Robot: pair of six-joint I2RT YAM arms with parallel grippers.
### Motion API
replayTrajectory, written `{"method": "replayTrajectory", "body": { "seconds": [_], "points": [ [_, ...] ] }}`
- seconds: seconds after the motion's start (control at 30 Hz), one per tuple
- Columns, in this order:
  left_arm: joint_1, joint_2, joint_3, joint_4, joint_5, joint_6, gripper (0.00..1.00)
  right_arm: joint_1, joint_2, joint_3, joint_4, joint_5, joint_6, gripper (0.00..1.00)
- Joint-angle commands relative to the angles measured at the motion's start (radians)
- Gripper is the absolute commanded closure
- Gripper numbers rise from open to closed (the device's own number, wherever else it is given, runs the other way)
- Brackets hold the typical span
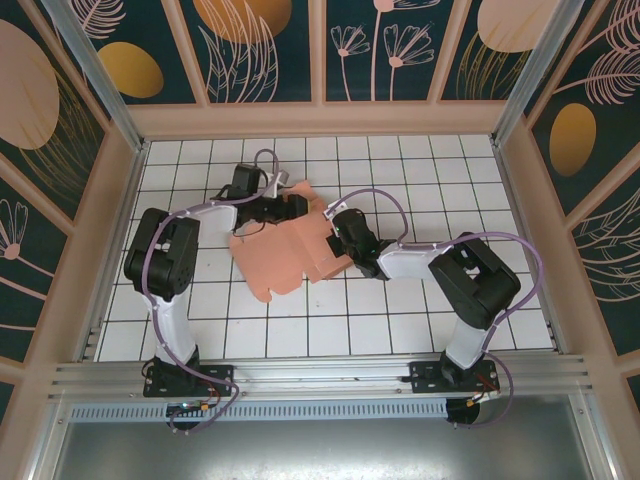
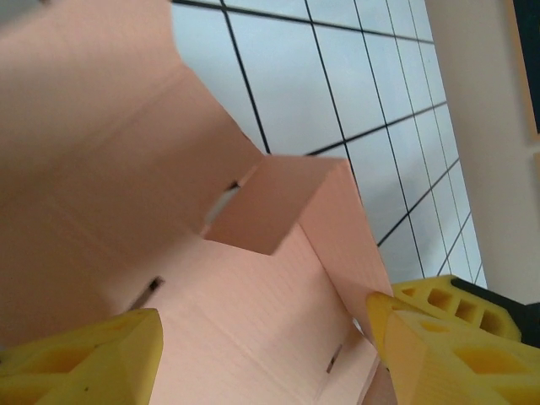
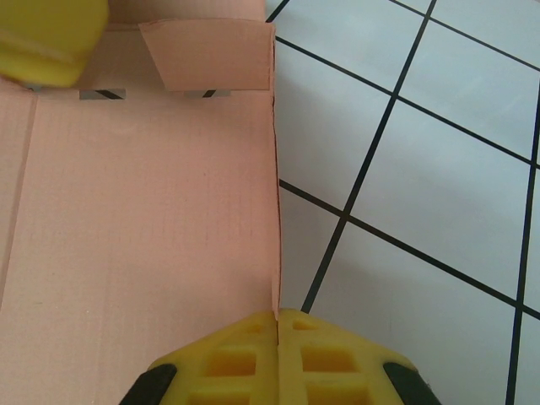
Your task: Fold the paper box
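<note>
Right tool point(image 3: 277, 319) low, tight on the paper box point(image 1: 285, 250) edge; left tool point(image 2: 261, 337) apart, angled over it.

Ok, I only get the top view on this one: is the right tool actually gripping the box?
Observer: Yes. In the right wrist view the right tool is shut on an edge of the box.
Operator: And the left tool?
Observer: The left wrist view shows the left tool open, fingers apart with the box between them.
Operator: Any flaps up yet?
Observer: One small flap stands bent up from the rest of the box.
</note>
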Motion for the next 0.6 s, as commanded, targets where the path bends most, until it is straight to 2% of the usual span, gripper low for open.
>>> {"method": "replayTrajectory", "body": {
  "seconds": [0.0, 0.27, 0.57],
  "points": [
    [-0.029, -0.001, -0.018, -0.043, -0.003, 0.039, 0.33, 0.005, 0.015, 0.028, 0.009, 0.009, 0.018, 1.0],
    [-0.05, 0.004, -0.076, -0.032, -0.079, 0.036, 0.34, 0.005, 0.009, 0.023, 0.012, 0.01, 0.023, 1.0],
    [-0.05, 0.024, -0.166, 0.112, -0.094, -0.026, 0.35, 0.003, -0.005, 0.012, 0.009, 0.028, 0.026, 1.0]
  ]
}}
